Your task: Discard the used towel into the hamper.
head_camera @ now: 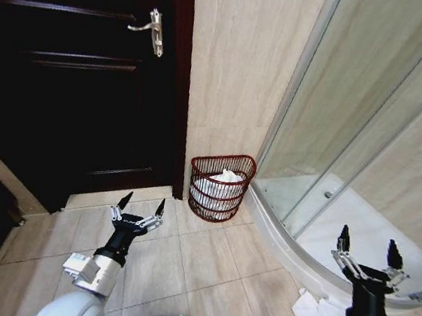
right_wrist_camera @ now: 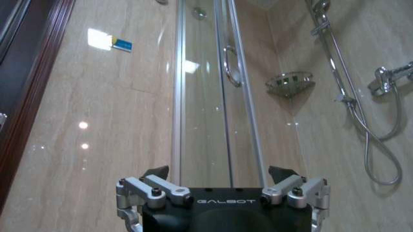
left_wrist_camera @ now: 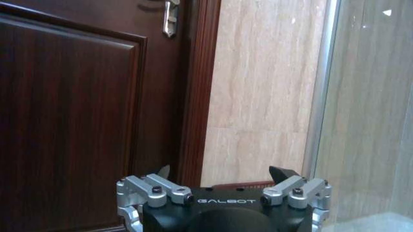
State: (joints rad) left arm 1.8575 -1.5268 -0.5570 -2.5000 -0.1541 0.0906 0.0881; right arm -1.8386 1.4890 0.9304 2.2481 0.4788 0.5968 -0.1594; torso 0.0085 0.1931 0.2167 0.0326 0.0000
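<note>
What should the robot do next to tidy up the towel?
Probably lower the right claw toward the white towel crumpled on the floor beside it. Both claws are open and empty, the left claw hovers idle, and the hamper stands by the wall.

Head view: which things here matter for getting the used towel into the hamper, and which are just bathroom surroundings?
Part of the job:
- hamper, against the wall, white cloth already inside
- white towel crumpled on the floor by the shower base
- left gripper, open, empty
- right gripper, open, empty

Just surroundings:
- dark wooden door
- door handle
- glass shower enclosure
</note>
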